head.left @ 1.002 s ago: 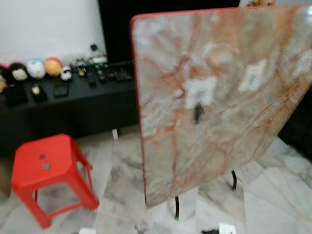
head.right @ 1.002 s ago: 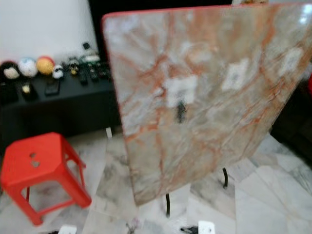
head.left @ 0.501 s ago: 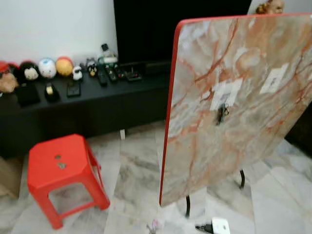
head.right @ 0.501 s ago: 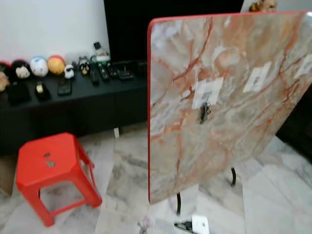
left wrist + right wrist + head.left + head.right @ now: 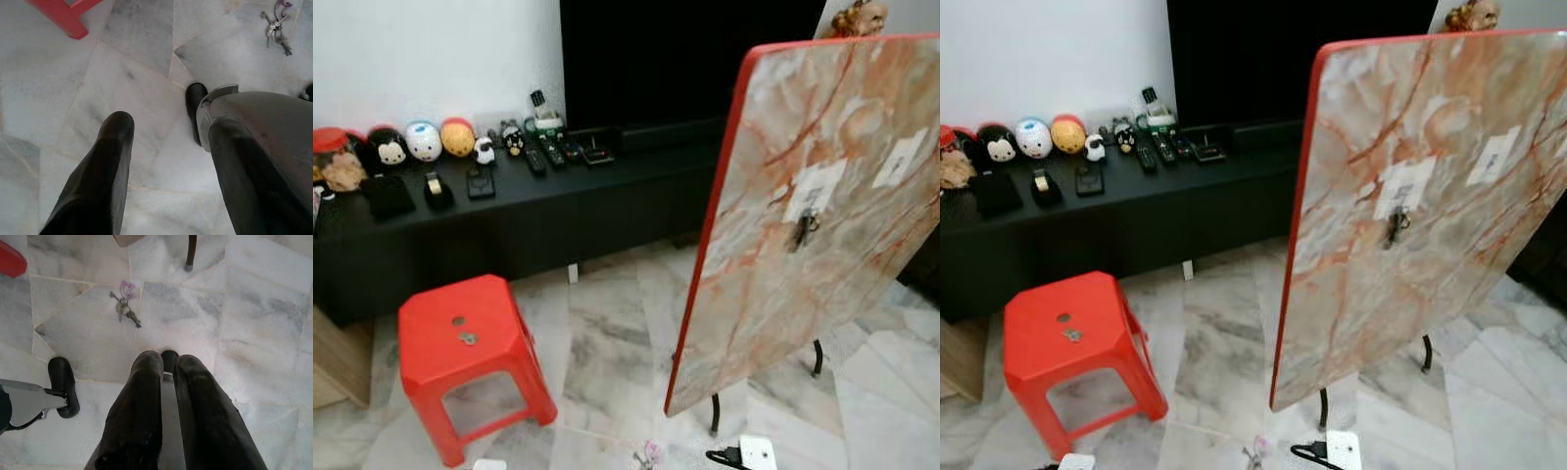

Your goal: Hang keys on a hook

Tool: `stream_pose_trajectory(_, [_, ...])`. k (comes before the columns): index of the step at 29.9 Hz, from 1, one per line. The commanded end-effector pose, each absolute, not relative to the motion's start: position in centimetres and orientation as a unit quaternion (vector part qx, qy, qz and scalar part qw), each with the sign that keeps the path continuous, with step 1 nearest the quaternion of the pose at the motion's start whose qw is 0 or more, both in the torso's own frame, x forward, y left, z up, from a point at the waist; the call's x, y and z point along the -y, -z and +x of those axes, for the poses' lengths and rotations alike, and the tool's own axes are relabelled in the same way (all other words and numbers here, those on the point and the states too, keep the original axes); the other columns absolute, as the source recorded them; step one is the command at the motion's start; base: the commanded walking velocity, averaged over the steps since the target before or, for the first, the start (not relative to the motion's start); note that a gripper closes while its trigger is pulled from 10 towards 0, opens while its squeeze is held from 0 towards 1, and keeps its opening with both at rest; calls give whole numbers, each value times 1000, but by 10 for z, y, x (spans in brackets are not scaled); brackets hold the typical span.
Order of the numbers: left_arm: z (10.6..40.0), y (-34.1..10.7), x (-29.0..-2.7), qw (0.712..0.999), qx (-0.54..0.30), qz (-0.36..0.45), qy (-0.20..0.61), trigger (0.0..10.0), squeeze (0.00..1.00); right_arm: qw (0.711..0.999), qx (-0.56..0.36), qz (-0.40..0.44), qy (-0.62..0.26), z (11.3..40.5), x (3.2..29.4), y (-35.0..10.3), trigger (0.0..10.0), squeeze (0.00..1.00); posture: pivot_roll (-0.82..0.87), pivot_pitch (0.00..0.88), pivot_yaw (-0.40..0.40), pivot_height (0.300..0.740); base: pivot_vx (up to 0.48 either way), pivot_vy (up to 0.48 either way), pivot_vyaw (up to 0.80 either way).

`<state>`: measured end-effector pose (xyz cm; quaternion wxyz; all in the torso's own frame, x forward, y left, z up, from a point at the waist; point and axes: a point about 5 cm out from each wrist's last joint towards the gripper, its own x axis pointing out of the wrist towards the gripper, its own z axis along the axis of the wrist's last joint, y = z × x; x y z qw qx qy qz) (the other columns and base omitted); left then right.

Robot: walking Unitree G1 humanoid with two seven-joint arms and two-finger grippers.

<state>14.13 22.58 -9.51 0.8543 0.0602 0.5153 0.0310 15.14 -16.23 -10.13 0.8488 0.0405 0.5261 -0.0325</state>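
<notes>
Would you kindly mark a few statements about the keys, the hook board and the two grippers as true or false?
1. The keys lie on the marble floor. True.
2. The right gripper holds the keys. False: its fingers are together, empty, above the floor.
3. The left gripper is open. True.
4. The hook sits on the red stool. False: it is on the tilted marble board.
</notes>
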Motion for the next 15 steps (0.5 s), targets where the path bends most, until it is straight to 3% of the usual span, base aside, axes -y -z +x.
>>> stream_pose_trajectory(1, [144,95,-222,854,-516,57,-32,10000,0,850,-524,38,41,153,168,100,10000,0,80,0,-70,740,0,0,0])
stream_pose_trajectory(4, [144,94,-225,855,-514,56,-36,10000,0,850,-523,38,42,154,168,100,10000,0,80,0,-70,740,0,0,0])
stream_pose_trajectory(15, [121,92,-259,849,-523,51,-56,10000,0,851,-521,39,44,156,169,99,10000,0,72,0,-71,740,0,437,0])
